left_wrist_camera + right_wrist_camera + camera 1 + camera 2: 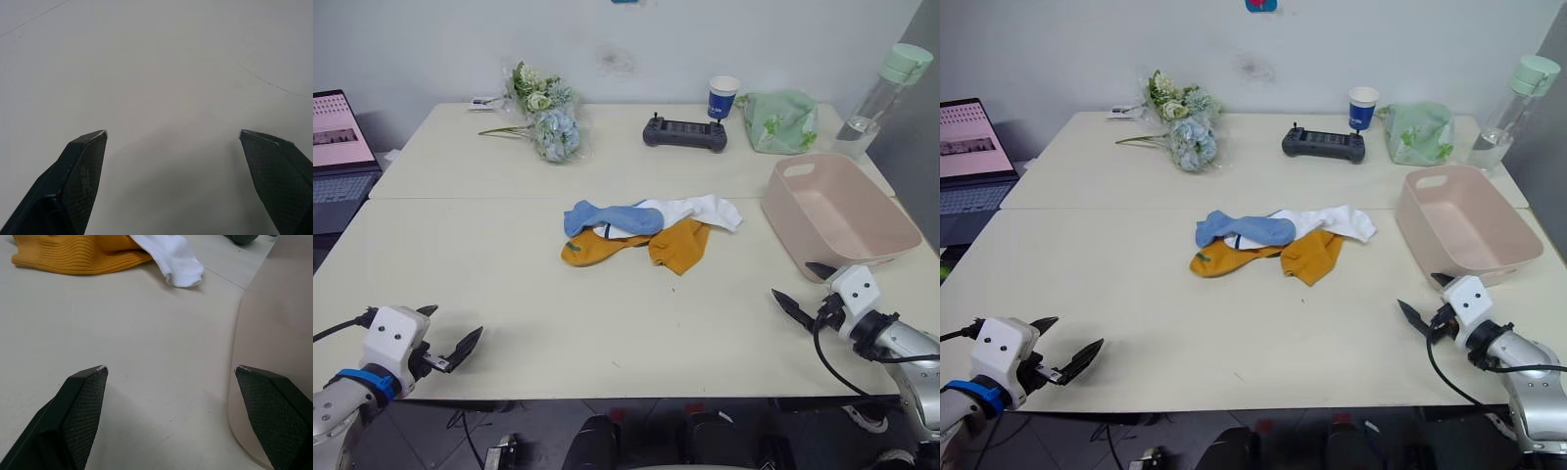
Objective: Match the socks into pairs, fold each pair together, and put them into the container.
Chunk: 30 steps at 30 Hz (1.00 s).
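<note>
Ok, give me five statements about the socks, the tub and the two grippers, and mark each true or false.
1. The pink tub already holds a folded pair. False: it is empty.
2. The socks lie in one loose pile at mid-table. True.
3. The left gripper is shut on a blue sock. False: it is open, empty, over bare table near the front edge.
4. The right gripper is open, just in front of the tub. True.
5. A mustard-orange sock lies partly under the blue sock and the white sock. True.
</note>
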Available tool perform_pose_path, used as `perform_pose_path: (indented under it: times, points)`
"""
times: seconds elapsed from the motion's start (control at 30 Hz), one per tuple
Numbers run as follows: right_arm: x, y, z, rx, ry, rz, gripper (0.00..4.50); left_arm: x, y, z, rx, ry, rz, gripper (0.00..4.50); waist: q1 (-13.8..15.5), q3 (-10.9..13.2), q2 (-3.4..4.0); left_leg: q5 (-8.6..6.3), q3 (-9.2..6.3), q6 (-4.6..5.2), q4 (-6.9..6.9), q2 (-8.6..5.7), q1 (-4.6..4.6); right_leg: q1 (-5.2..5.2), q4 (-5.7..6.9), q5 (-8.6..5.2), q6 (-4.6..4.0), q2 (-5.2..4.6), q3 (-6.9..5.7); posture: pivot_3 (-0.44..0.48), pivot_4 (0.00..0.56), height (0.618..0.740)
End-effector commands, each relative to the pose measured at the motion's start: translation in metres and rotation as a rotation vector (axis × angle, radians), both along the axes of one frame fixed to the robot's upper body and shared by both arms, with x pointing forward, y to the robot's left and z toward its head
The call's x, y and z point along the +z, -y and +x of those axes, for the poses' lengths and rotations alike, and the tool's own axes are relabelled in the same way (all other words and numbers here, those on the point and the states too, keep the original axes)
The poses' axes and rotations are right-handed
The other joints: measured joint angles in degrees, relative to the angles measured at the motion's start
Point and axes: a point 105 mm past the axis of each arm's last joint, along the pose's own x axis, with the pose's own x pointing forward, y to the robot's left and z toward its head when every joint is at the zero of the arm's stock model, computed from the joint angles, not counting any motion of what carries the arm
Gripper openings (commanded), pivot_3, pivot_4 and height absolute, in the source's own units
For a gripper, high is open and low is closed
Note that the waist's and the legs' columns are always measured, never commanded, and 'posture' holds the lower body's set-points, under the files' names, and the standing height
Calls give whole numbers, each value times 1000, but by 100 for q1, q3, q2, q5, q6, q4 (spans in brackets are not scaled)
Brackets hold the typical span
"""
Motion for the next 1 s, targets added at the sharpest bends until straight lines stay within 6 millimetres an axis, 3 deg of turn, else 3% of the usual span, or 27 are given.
perform_pose_path:
  times: [0.03, 0.23, 0.4, 0.6, 0.9, 1.0]
  points:
    - [14, -8, 4, 20, 51, 3, 4461, 12, -4, -5, 4, 28, 10, 4500, -1, 0, 0, 0, 0, 0, 0, 0, 0, 0, 0, 0, 0, 0, 0, 0, 150, 740]
    - [16, -20, 6, 52, 39, 41, 4461, 5, 4, -14, -48, -44, -59, 4500, -5, 0, 0, 0, 0, 0, 0, 2, 1, -1, 2, 0, 0, 1, 0, 0, 150, 740]
    - [23, -27, 5, 65, 34, 109, 4461, 22, 7, -13, -95, -26, -209, 4500, 14, 0, 0, 0, -1, 0, 3, 0, -4, 0, -1, 0, 0, -3, -3, 0, 150, 740]
    - [21, -37, -1, 97, 22, 86, 4461, 24, 4, -15, -113, -52, -206, 4500, 6, -1, 0, 0, 0, 0, 3, -1, -2, -1, 0, 0, 0, -2, -2, 0, 150, 740]
    - [29, -45, 2, 116, 46, 89, 4461, 24, 23, -9, -193, -66, -224, 4500, 3, 0, 0, 0, -2, 0, 3, 1, -2, -2, 1, 0, 0, 0, -3, 0, 150, 740]
    - [33, -55, 2, 169, 46, 92, 4461, 27, 34, -7, -237, -67, -226, 4500, 3, 0, 0, 0, -2, 0, 3, 1, -2, -1, 1, 0, 0, 0, -3, 0, 150, 740]
